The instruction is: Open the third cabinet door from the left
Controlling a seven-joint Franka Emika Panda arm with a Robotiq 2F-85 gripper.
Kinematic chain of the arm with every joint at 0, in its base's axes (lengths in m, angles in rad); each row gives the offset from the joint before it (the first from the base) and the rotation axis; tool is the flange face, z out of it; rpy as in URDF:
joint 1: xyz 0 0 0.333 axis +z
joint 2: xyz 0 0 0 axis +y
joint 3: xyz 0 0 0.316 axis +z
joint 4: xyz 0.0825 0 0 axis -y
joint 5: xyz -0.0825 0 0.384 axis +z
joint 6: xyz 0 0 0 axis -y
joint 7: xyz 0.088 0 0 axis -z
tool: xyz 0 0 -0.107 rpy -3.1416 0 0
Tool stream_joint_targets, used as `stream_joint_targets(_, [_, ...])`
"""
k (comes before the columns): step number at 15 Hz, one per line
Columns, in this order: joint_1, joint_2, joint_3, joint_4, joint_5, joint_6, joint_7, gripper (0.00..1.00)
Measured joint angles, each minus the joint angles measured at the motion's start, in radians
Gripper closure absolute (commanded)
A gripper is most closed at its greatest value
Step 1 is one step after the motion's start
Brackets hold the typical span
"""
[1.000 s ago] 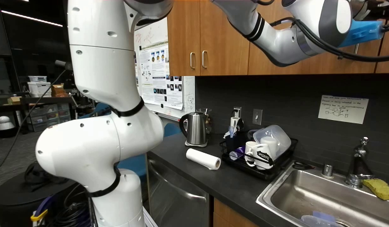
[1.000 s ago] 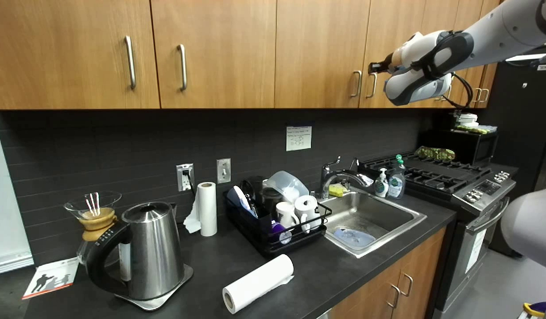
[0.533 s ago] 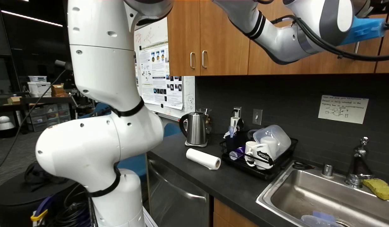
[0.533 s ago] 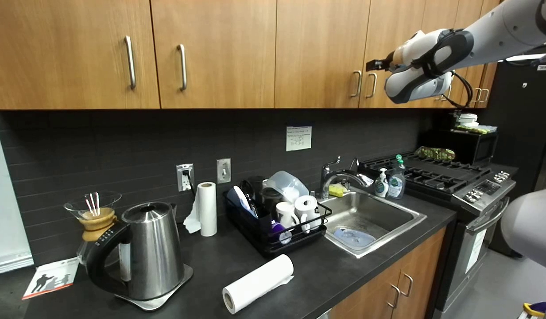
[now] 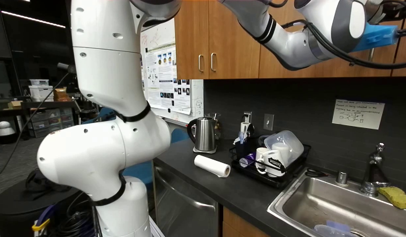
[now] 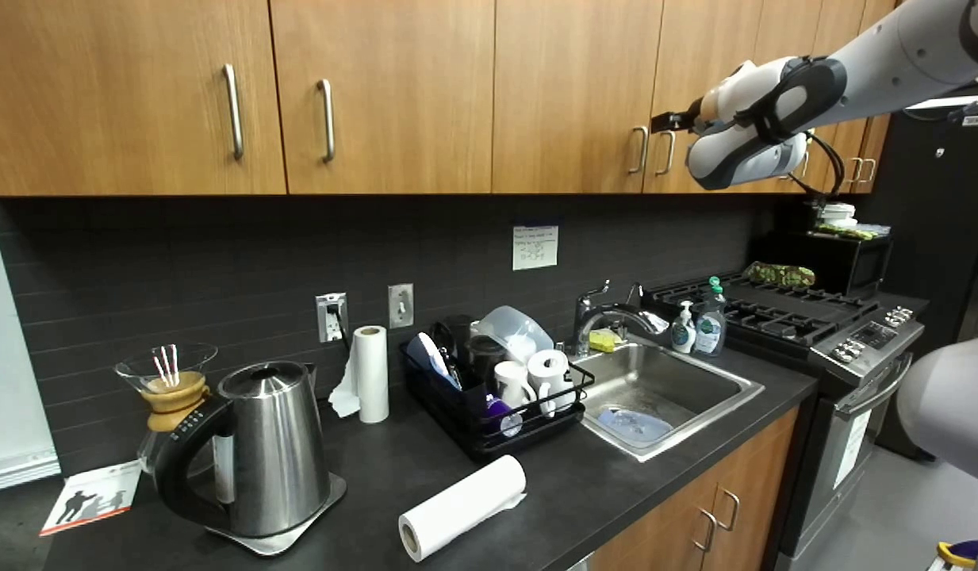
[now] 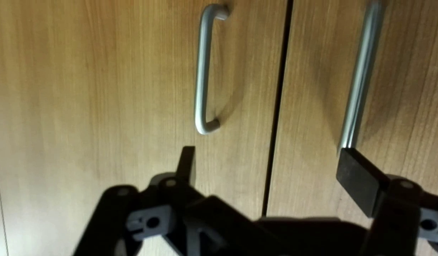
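The gripper point(image 7: 270, 161) stands wide across the third door's point(image 7: 144, 78) edge. Right of it, a fingertip point(image 7: 358, 181) hides the bottom of a handle point(image 7: 361, 74), contact unclear.

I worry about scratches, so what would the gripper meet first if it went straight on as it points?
Most likely the doors: the gripper faces them, jaws open. In the wrist view one jaw overlaps the end of the right-hand handle, which might come first; depth is unclear.
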State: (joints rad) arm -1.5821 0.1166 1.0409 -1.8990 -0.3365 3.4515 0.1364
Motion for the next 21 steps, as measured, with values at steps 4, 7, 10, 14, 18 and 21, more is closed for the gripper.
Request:
stream_joint_targets(4, [0.005, 0.013, 0.003, -0.002, -0.014, 0.0, 0.0, 0.0])
stream_joint_targets(7, [0.005, 0.031, 0.014, -0.002, -0.034, -0.002, 0.0, 0.0])
stream_joint_targets(10, [0.003, 0.076, 0.047, 0.003, -0.097, -0.004, 0.001, 0.0])
stream_joint_targets(14, [-0.006, 0.139, 0.085, 0.016, -0.166, -0.004, 0.001, 0.0])
stream_joint_targets(18, [-0.011, 0.158, 0.087, 0.031, -0.169, 0.001, 0.001, 0.0])
stream_joint_targets(21, [-0.012, 0.17, 0.094, 0.048, -0.169, 0.001, 0.001, 0.0])
